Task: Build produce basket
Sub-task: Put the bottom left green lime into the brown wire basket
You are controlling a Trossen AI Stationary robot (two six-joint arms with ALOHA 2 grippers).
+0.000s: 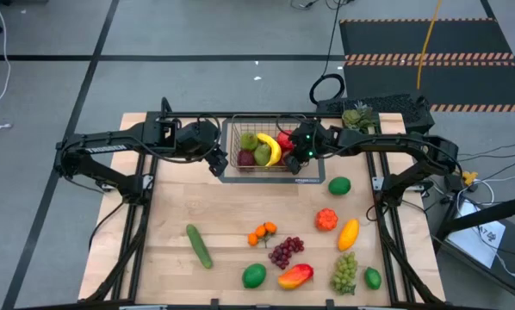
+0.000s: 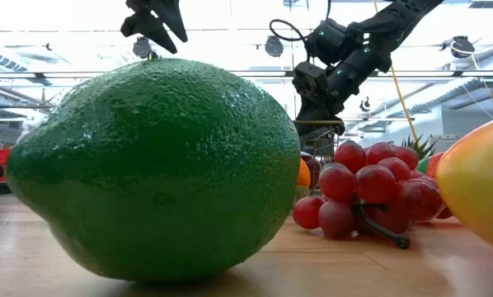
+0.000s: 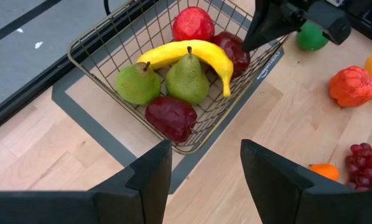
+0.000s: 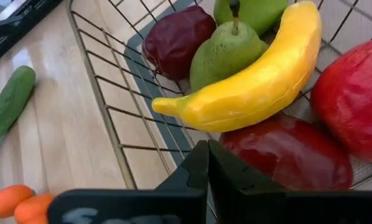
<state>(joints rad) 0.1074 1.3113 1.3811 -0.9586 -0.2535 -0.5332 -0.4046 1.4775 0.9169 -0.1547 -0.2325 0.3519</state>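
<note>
Closest to us, at the front edge of the table (image 1: 180, 258), we see a lime (image 1: 254, 275), a mango (image 1: 295, 275), green grapes (image 1: 344, 272) and a second lime (image 1: 373, 278). Just behind them lie the cucumber (image 1: 199, 245), small oranges (image 1: 262, 232), purple grapes (image 1: 285, 252), a yellow fruit (image 1: 348, 233) and a reddish-orange fruit (image 1: 326, 220). A third lime (image 1: 339, 185) sits farther back on the right.

Beyond these we find the basket (image 1: 236, 168) at the table's far middle, resting on a grey mat (image 3: 68, 99). Inside it we count a banana (image 3: 192, 55) lying across two green pears (image 3: 187, 79), a dark red fruit (image 3: 171, 117) at one corner, and more red fruit (image 3: 193, 23) under and past the banana.

Our left gripper (image 3: 204, 171) hovers just outside the basket's left side, fingers parted with nothing between them. Our right gripper (image 4: 208, 155) sits at the basket's right edge, over the red fruit, its fingers pressed together and empty.

Farthest back, a spiky green piece (image 1: 356, 117) rests at the table's far right corner.
</note>
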